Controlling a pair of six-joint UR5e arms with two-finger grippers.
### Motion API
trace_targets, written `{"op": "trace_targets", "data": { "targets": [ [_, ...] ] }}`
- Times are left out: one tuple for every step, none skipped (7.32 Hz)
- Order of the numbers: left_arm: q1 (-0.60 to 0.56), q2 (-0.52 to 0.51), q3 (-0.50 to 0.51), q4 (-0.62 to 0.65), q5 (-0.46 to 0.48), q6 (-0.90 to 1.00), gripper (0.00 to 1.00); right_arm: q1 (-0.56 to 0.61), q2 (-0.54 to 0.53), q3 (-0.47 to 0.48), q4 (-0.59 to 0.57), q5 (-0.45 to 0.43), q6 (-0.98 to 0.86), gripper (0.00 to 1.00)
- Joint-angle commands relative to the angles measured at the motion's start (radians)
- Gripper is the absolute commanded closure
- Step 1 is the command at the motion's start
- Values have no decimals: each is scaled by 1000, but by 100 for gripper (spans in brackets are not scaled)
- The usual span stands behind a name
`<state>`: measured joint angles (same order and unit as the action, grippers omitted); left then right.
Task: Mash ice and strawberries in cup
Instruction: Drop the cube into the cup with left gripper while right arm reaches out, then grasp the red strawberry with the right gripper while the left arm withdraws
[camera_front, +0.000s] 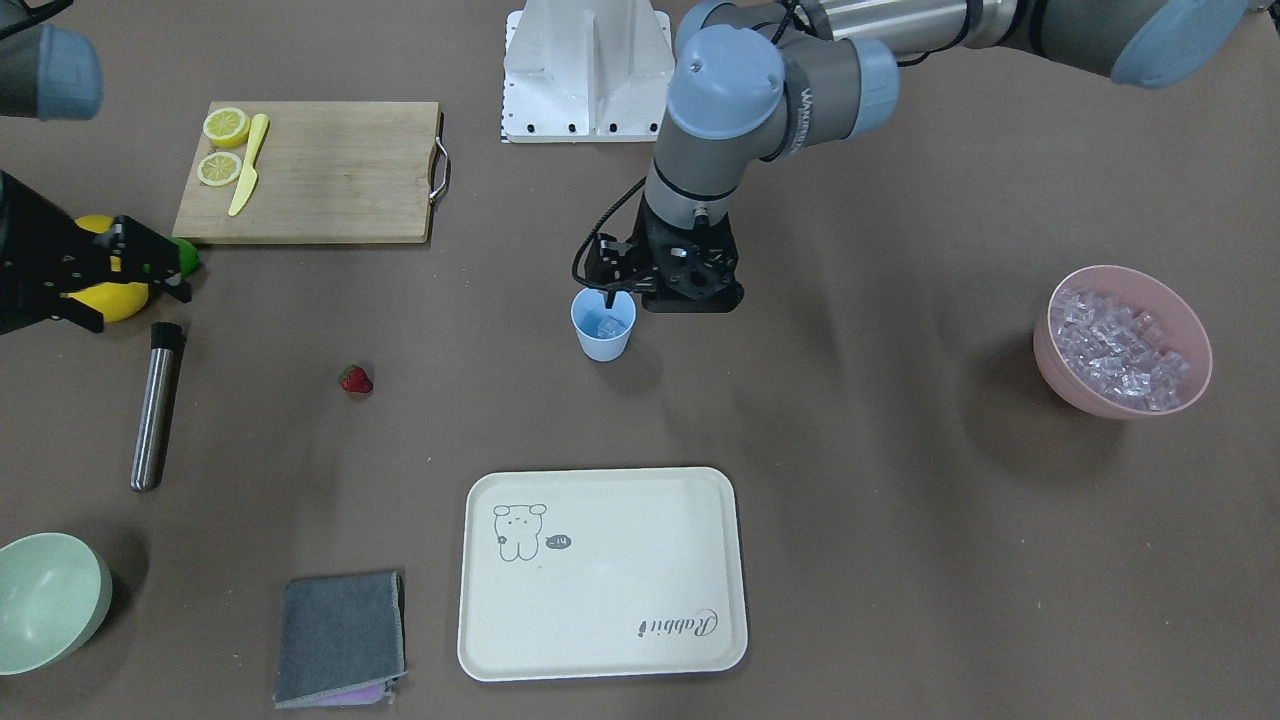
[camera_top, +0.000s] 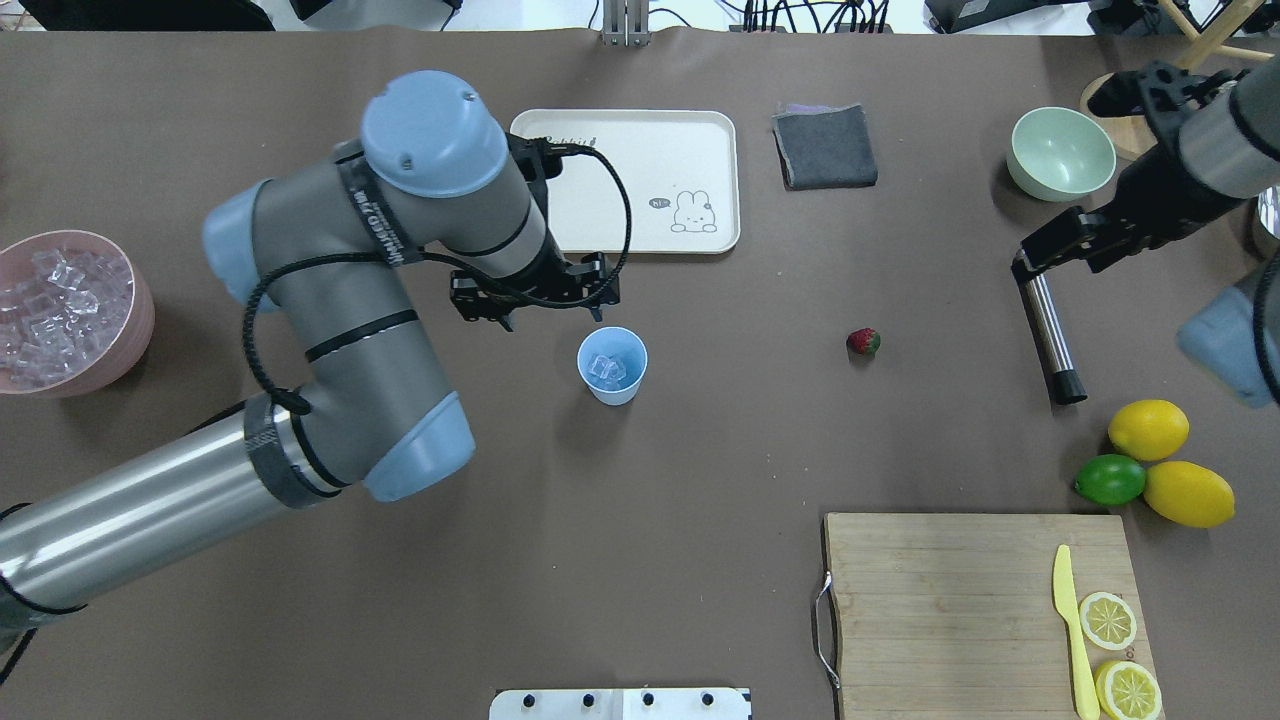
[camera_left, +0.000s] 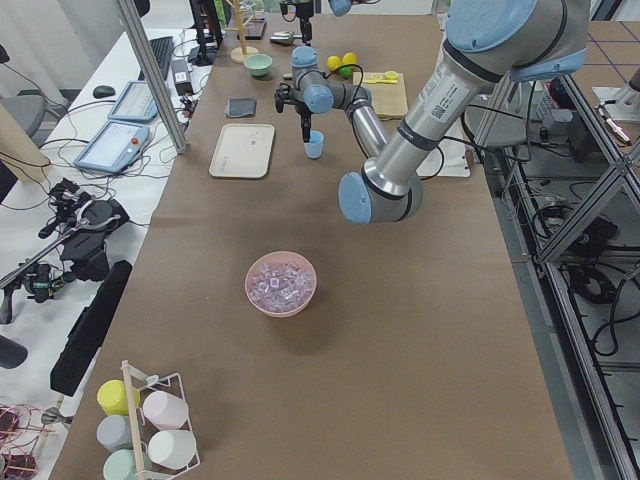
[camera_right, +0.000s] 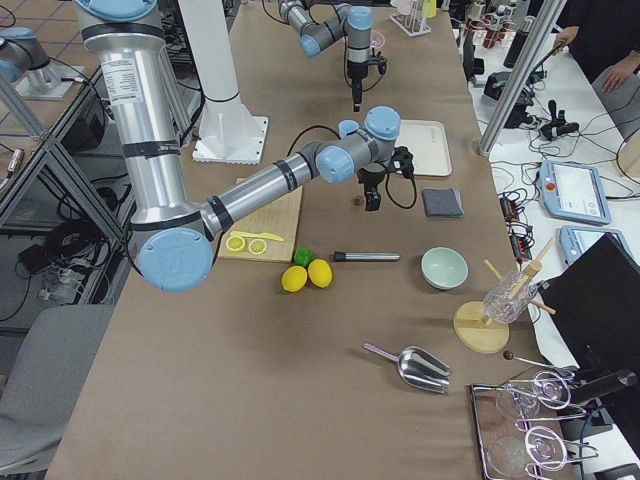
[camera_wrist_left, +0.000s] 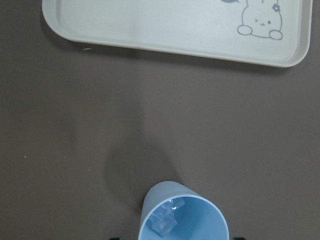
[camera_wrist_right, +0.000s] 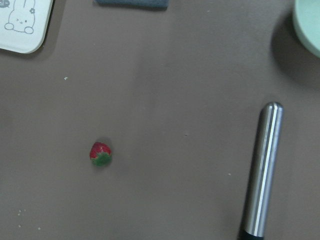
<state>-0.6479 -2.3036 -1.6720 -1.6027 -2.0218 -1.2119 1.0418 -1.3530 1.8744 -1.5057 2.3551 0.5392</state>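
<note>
- Left gripper (camera_top: 548, 305): points down at the table, jaws spread, nothing between them.
- Cup (camera_top: 613, 393): just beside this gripper, on its strawberry side. It stands upright, with its long axis vertical and its mouth up.
- Ice (camera_top: 606, 369): a few clear cubes at the cup's bottom.
- Strawberry (camera_top: 863, 341): beyond the cup, well away from the left gripper and nearer the right gripper (camera_top: 1050, 250). It lies on the table, green cap turned away from the cup.
- Right gripper: near the silver end of a metal rod (camera_top: 1047, 325); its fingers are parted wide.
</note>
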Motion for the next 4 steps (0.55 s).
{"op": "trace_targets", "data": {
  "targets": [
    [-70, 131, -81, 3, -18, 99, 2, -139, 83, -35, 1, -109, 119, 3],
    [-108, 168, -86, 3, -56, 141, 3, -176, 98, -70, 2, -146, 120, 4],
    [-134, 196, -86, 3, -90, 152, 3, -206, 139, -114, 2, -166, 145, 6],
    [-136, 220, -87, 1, -86, 160, 3, -224, 167, -167, 25, -181, 154, 7]
  ]
}}
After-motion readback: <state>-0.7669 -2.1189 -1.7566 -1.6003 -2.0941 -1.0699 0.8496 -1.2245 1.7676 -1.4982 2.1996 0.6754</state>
